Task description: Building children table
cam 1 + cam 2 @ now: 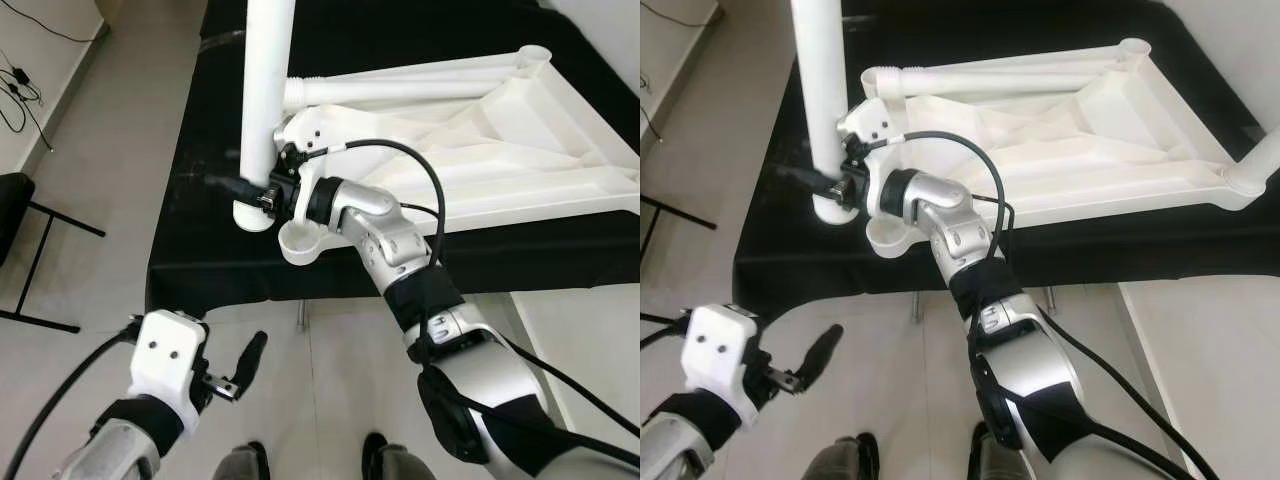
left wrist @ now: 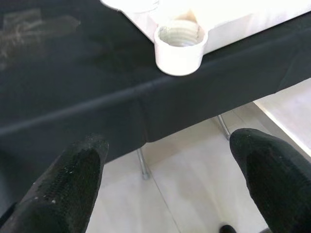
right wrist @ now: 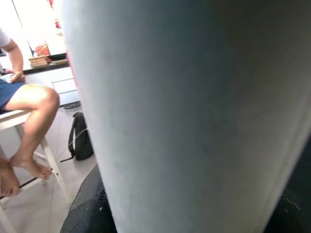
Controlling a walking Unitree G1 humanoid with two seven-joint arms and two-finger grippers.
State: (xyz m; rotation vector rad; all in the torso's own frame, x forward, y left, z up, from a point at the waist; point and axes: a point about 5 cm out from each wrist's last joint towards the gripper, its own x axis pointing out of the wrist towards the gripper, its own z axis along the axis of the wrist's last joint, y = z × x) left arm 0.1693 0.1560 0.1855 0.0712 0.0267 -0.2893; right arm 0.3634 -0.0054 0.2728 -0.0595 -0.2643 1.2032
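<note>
The white children's table [image 1: 520, 150] lies upside down on a black-covered table [image 1: 200, 250]. My right gripper [image 1: 250, 192] is shut on a white table leg [image 1: 265, 90], which is held nearly upright with its lower end above the black cloth at the near left corner. Beside that end is an empty threaded corner socket [image 1: 300, 243]. In the right wrist view the leg [image 3: 184, 116] is pressed against the black pads. My left gripper [image 1: 245, 365] hangs open in front of the table edge, looking down at the socket [image 2: 180, 43].
Another white leg [image 1: 1260, 165] rises from the near right corner of the upturned table. A black chair frame [image 1: 20, 220] and cables [image 1: 20, 85] are on the floor to the left. A person [image 3: 29, 107] sits on a stool near a backpack [image 3: 80, 138].
</note>
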